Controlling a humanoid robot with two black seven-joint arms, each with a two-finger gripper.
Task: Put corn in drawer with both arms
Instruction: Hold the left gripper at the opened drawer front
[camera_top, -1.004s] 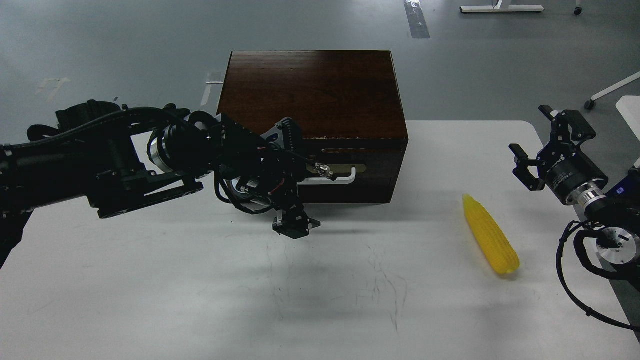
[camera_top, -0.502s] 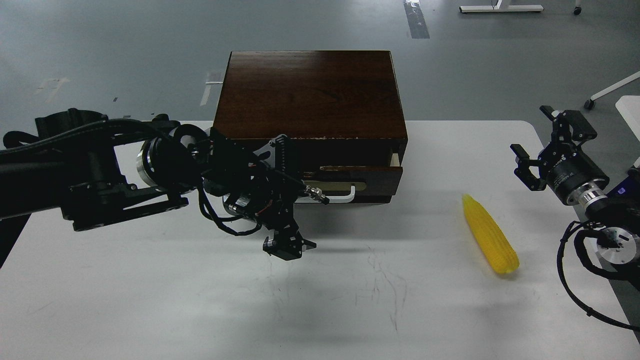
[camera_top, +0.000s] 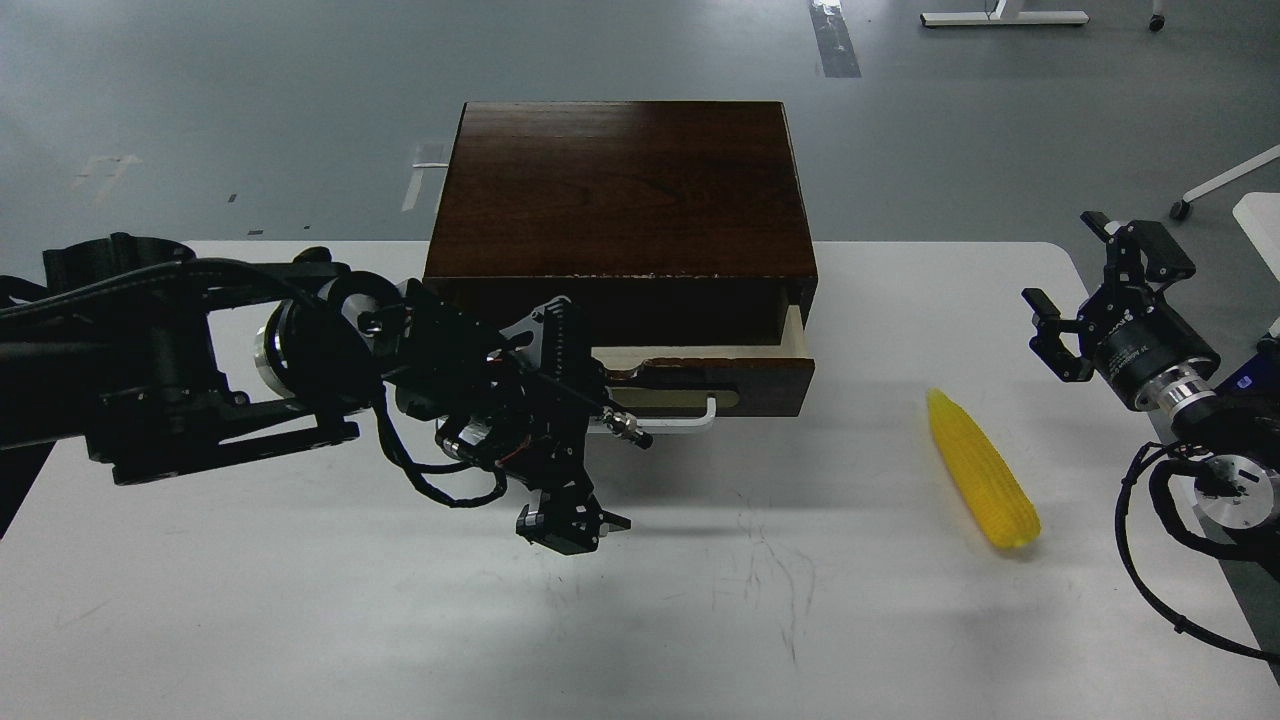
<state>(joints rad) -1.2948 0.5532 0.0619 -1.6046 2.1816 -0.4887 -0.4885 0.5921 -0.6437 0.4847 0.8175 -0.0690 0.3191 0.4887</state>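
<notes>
The yellow corn (camera_top: 980, 468) lies on the white table (camera_top: 300, 600) at the right, pointed end towards the box. The dark brown wooden box (camera_top: 620, 190) stands at the table's back middle. Its drawer (camera_top: 745, 372) is pulled partly out, showing pale wood sides and a strip of its inside. My left gripper (camera_top: 606, 408) is at the left end of the white bar handle (camera_top: 690, 418) and is open; dark parts of my left arm hide that end. My right gripper (camera_top: 1072, 275) is open and empty, to the right of the corn and farther back than it, apart from it.
The table's right edge runs just under my right arm (camera_top: 1190, 400). One finger of my left hand (camera_top: 570, 525) hangs low over the table in front of the drawer. White furniture legs (camera_top: 1000, 16) stand on the grey floor behind.
My left arm has drawn back towards me with the handle, and the drawer has slid from shut to partly open. The corn and the right arm have not moved.
</notes>
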